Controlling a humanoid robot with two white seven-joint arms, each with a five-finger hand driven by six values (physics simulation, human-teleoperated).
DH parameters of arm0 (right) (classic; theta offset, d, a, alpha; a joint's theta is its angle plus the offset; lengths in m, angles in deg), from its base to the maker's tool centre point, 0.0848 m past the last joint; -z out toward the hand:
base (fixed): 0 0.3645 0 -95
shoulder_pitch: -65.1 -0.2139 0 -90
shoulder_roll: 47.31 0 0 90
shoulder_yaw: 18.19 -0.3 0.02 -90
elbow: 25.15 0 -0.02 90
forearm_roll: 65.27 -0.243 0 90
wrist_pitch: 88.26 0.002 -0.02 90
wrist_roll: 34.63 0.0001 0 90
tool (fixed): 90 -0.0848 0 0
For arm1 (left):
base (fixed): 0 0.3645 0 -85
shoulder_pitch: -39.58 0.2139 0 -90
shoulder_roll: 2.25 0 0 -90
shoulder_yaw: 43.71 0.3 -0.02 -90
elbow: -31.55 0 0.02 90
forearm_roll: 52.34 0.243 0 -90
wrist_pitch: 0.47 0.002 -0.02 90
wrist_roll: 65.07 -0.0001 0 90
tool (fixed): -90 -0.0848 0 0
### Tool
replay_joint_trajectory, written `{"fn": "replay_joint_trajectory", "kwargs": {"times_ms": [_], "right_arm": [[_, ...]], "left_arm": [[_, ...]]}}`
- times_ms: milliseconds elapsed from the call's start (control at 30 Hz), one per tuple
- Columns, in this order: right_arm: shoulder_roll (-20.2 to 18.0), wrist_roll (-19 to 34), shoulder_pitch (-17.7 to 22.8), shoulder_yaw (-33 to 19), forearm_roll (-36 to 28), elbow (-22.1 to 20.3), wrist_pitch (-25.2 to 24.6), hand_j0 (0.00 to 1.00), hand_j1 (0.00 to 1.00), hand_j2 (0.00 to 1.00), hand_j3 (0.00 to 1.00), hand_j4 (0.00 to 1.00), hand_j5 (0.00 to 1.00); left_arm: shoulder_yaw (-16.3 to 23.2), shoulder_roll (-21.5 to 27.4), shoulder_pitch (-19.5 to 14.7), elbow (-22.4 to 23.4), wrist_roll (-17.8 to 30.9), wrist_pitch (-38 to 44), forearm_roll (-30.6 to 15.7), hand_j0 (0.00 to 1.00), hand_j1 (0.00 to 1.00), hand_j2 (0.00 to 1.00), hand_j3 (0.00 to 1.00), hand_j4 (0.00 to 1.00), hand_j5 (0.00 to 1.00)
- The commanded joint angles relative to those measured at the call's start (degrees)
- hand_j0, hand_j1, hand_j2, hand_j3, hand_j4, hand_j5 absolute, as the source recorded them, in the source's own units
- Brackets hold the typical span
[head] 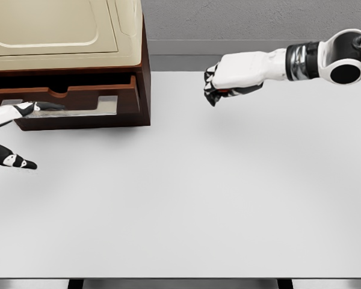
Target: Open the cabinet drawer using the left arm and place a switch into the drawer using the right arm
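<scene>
cabinet [141, 90]: dark brown, cream top | table [198, 198]: white | right hand [219, 81]: white, black fingers

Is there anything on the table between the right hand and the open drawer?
Nothing visible. The table is bare between the right hand and the drawer, which stands pulled open. The left hand sits at the drawer's left front, off that path.
</scene>
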Motion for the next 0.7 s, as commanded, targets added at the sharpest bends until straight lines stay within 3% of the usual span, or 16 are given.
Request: {"fn": "replay_joint_trajectory", "kwargs": {"times_ms": [0,133,533,667], "right_arm": [[-0.5,-0.1,-0.1,-0.6,-0.5,-3.0,0.0,0.42,0.42,0.42,0.42,0.42,0.42],[-0.5,-0.1,-2.2,-2.3,-0.6,-6.7,0.0,0.42,0.42,0.42,0.42,0.42,0.42],[2.8,-0.1,-4.3,-5.6,-1.5,-7.6,0.0,0.42,0.42,0.42,0.42,0.42,0.42],[3.3,-0.1,-4.6,-6.9,-1.5,-11.1,0.0,0.42,0.42,0.42,0.42,0.42,0.42]], "left_arm": [[-1.8,-0.3,0.0,0.3,0.1,0.1,-0.5,1.00,1.00,1.00,1.00,1.00,1.00],[-1.4,-2.3,0.2,0.4,-0.1,1.7,0.0,1.00,1.00,1.00,1.00,1.00,1.00],[-0.9,-5.2,0.3,3.2,-0.2,5.0,0.4,1.00,1.00,1.00,1.00,1.00,1.00],[-0.8,-6.3,0.3,3.5,-0.1,5.5,0.9,1.00,1.00,1.00,1.00,1.00,1.00]]}}
